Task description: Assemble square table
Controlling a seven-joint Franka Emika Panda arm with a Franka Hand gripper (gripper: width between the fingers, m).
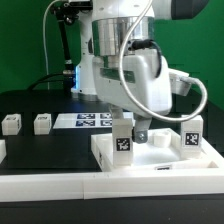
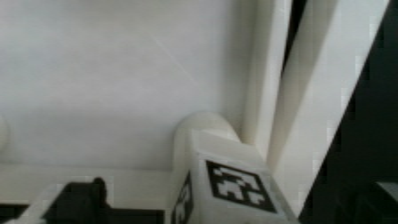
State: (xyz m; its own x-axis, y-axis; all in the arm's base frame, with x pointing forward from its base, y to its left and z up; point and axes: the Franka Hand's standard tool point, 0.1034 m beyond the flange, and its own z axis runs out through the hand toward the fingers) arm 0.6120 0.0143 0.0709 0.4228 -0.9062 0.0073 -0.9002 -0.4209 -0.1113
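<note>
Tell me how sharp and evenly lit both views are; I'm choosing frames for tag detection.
Exterior view: even light, the tag on the central upright leg legible, the white slab nearly washed out. Wrist view: soft focus throughout, a leg with its tag blurred at the edges, the slab bright and featureless.

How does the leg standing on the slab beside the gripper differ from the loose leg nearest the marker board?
The slab leg stands upright at a corner of the square table; the loose leg sits on the black worktop, off the slab. The slab leg looks taller; the loose leg looks squat, perhaps lying down. The gripper is beside the slab leg, far from the loose leg. Both are white and tagged.
</note>
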